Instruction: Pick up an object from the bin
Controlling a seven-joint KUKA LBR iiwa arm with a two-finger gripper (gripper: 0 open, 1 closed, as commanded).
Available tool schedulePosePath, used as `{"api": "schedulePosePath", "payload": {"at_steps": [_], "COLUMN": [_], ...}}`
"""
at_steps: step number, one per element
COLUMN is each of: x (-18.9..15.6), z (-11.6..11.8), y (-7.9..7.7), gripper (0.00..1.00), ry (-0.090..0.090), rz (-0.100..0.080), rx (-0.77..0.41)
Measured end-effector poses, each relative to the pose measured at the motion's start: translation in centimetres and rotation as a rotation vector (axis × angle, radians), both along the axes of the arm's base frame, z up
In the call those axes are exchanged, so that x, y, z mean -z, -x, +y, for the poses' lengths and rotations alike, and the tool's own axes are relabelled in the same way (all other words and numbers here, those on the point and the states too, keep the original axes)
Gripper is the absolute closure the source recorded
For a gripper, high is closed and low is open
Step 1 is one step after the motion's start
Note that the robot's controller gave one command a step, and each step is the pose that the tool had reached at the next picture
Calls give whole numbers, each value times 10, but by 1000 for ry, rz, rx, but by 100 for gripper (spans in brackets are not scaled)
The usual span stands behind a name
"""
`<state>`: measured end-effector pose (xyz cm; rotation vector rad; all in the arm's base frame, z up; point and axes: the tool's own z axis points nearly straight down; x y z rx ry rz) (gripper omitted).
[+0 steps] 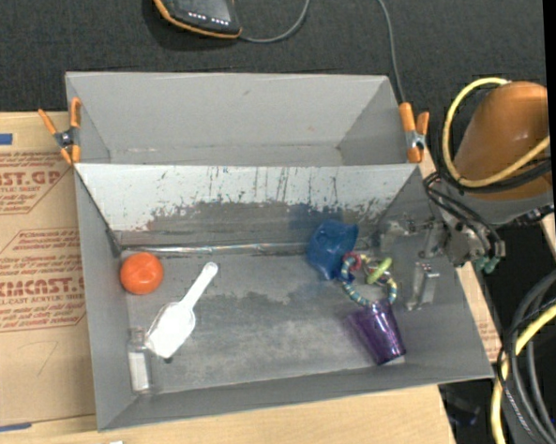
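My gripper [408,260] hangs over the bin's right wall, fingers apart and open, with nothing between them. Just left of it lies a tangle of coloured beads or cord [367,275] in green, pink and blue. Beside that, a crumpled blue object [331,248] rests against the back slope of the bin. A purple cylinder [377,334] lies below the tangle near the front right corner, a little left of the lower finger.
On the left side of the bin floor sit an orange ball [141,273], a white plastic scoop [181,318] and a small clear vial [138,366] in the front left corner. The arm with its orange cover and cables stands to the right of the bin.
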<state>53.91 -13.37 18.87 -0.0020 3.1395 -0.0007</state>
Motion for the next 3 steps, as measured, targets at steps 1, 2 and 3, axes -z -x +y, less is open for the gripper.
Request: {"api": "schedulePosePath", "payload": {"at_steps": [1,2,3], "x": [0,31,36], "z": [0,-8,10], "y": [0,23,25], "gripper": [0,0,0], "ry": [0,1,0], "rz": [0,-3,-2], "rx": [0,-272,-516]}}
